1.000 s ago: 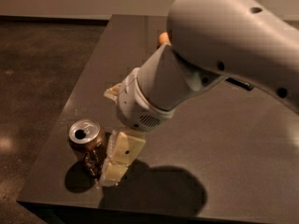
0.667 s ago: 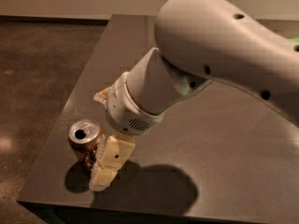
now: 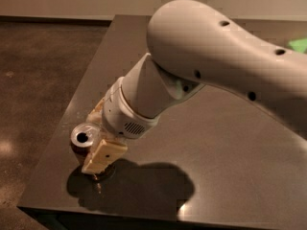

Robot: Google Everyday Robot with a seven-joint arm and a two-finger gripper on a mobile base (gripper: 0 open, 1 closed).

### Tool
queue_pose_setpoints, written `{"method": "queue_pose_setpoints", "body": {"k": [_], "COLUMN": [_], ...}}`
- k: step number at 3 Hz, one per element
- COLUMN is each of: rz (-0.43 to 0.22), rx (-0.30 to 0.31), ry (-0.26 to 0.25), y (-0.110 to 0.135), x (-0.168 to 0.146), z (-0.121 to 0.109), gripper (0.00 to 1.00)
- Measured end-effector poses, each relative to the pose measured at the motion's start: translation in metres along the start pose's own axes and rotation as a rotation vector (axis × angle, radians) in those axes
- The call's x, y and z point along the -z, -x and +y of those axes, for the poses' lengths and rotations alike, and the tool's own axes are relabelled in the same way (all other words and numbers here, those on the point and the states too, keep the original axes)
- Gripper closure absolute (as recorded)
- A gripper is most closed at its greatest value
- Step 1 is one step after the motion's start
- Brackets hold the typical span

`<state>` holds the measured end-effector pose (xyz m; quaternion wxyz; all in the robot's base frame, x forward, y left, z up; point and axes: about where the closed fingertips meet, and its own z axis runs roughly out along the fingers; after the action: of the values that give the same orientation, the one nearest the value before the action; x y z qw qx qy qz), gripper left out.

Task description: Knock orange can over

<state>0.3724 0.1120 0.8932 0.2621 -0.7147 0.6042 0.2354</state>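
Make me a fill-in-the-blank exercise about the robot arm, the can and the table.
1. The orange can stands ___ on the table, not yet knocked over.
2. The gripper, open, is lowered right at the ___.
3. The can sits near the table's front corner, on the picture's ___ side.
Missing words: upright; can; left.

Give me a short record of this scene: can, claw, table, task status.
can: upright, near the table's front left corner
claw: open, low at the can, near finger seems to touch it
table: dark top, arm's shadow by the front edge
task: can not yet knocked over
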Motion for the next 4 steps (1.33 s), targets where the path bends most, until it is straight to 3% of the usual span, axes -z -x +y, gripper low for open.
{"method": "queue_pose_setpoints", "body": {"k": [2, 3, 4], "rz": [0.054, 0.112, 0.184], "rx": [-0.025, -0.08, -0.147], "ry": [0.008, -0.006, -0.027], "y": [-0.007, -0.021, -0.049], "x": [0.014, 0.055, 0.099], "z": [-0.014, -0.032, -0.052], "gripper": [0.81, 1.0, 1.0]}}
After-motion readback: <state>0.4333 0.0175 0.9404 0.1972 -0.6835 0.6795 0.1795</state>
